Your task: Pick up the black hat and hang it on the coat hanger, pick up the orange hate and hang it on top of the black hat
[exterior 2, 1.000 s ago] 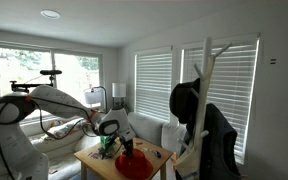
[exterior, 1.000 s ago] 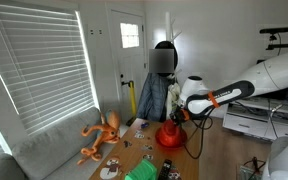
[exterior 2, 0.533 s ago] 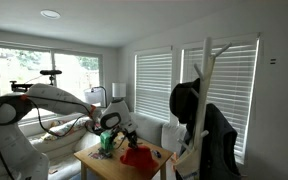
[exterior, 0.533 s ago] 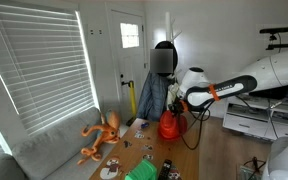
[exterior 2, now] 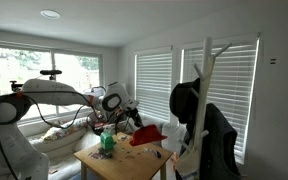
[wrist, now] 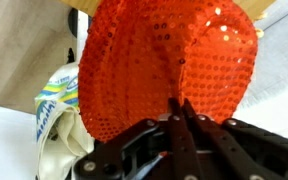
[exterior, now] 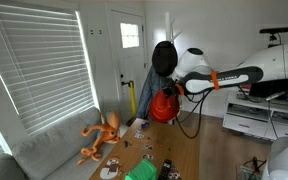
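The black hat [exterior: 163, 56] hangs on the white coat hanger [exterior 2: 205, 90]; it also shows in an exterior view [exterior 2: 183, 101]. My gripper [exterior: 174, 90] is shut on the orange sequinned hat [exterior: 163, 106] and holds it in the air above the table, below and beside the black hat. In an exterior view the orange hat [exterior 2: 149, 133] hangs from my gripper [exterior 2: 132, 118], left of the hanger. In the wrist view the orange hat [wrist: 169, 60] fills the frame, pinched between my closed fingers [wrist: 181, 115].
An orange octopus toy [exterior: 102, 135] lies on the grey sofa [exterior: 44, 150]. The wooden table [exterior 2: 124, 166] carries a green object [exterior 2: 107, 142] and small items. Jackets [exterior: 146, 97] hang on the hanger. Blinds cover the windows.
My gripper has lifted the orange hat up off the table and carried it toward the coat hanger and the black hat.
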